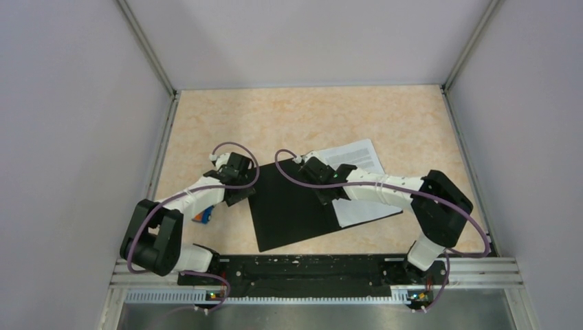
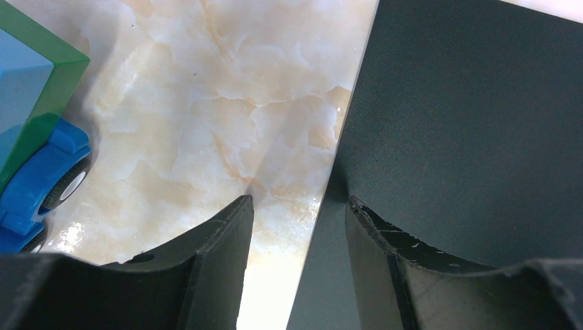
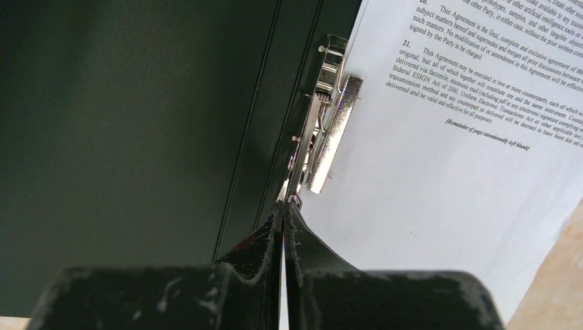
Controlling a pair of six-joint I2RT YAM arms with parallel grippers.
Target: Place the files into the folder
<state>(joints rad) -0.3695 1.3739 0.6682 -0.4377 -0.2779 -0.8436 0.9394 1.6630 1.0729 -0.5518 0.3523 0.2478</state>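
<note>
The folder (image 1: 295,206) lies open on the table, black inside up. The files (image 1: 357,161), white sheets of dense print, rest on its right half. In the right wrist view my right gripper (image 3: 284,205) is shut, its tips against the near end of the metal spine clip (image 3: 330,130), with the files (image 3: 440,192) to its right and the folder (image 3: 137,124) to its left. I cannot tell whether the clip is pinched. My left gripper (image 2: 299,203) is open and straddles the left edge of the folder (image 2: 467,124), holding nothing.
A blue and green toy truck (image 2: 34,137) stands just left of my left gripper (image 1: 237,194), near the left arm. Grey walls close in the marbled table (image 1: 309,117) on three sides. My right gripper (image 1: 337,196) is over the folder's spine.
</note>
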